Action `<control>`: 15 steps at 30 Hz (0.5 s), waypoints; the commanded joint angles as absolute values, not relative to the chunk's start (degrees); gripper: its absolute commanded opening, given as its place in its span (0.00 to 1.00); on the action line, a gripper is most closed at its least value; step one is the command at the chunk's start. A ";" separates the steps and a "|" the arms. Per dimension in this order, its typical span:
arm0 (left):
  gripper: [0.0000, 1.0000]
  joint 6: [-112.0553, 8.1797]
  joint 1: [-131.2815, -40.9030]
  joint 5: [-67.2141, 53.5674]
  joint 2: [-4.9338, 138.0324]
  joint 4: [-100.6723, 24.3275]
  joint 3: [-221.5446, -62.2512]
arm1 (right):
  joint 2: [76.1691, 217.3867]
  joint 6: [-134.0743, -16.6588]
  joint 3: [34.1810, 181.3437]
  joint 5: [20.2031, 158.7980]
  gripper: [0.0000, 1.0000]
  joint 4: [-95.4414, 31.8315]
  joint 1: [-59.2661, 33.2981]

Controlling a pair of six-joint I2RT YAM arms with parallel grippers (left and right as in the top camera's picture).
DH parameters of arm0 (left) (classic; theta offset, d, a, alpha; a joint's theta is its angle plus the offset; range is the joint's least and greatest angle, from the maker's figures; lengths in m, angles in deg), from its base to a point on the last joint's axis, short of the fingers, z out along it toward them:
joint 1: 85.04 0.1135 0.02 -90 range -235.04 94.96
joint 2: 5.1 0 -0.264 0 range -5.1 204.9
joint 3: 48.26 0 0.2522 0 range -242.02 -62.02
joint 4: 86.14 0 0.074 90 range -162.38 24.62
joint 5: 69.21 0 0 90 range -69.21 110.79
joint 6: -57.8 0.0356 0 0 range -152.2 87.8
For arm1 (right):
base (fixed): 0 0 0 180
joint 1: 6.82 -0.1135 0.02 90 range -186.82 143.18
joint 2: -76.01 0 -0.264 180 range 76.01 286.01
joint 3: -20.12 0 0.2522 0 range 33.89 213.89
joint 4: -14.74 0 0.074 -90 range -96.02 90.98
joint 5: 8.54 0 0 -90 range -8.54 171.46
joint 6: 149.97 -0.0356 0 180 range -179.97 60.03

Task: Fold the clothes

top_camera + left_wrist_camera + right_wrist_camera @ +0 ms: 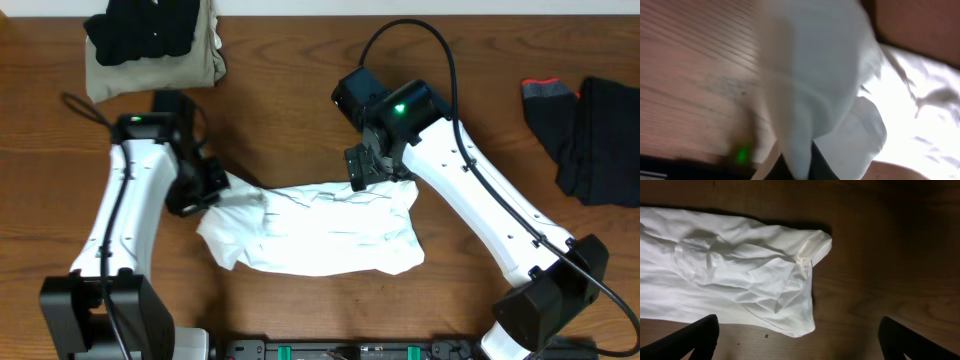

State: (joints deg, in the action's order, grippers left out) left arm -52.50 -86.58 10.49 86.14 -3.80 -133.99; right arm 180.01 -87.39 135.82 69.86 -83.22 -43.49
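Note:
A wrinkled white shirt [320,232] lies bunched across the middle of the wooden table. My left gripper [207,190] is at the shirt's left edge, shut on a fold of the white cloth. In the left wrist view that cloth [815,85] rises out of the pinch between the dark fingers [818,169], and the gripper [799,169] is lifted a little off the table. My right gripper [373,167] hovers over the shirt's upper right corner. It [800,345] stands wide open, a sleeve end of the shirt [790,295] lying between and ahead of its fingertips [696,339], untouched.
A folded khaki garment [180,70] with black cloth [140,30] on top sits at the back left. Black garments [605,140] lie at the far right, one with a red trim [548,88]. The arm bases stand at the front edge.

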 commanded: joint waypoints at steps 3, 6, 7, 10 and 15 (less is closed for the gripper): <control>0.06 -56.56 -94.26 10.97 86.10 -3.67 -134.64 | 180.30 -87.82 135.82 68.81 0.99 -83.22 -43.20; 0.06 -57.96 -99.41 11.03 86.21 -4.55 -134.64 | 180.30 -88.26 135.82 68.88 0.99 -83.27 -43.20; 0.06 -58.35 -100.64 11.03 86.30 -4.76 -134.62 | 180.30 -88.26 135.82 68.86 0.99 -83.31 -43.20; 0.06 -58.70 -103.81 11.08 86.54 -5.73 -134.38 | 180.30 -88.28 135.82 68.86 0.99 -83.86 -43.20; 0.06 -59.31 -105.93 15.27 88.18 -5.14 -134.12 | 180.30 -88.28 135.82 68.86 0.99 -84.47 -43.20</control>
State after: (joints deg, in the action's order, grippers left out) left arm -58.09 -105.32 11.45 86.62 -5.84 -133.99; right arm 180.01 -87.58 135.82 69.84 -84.14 -43.49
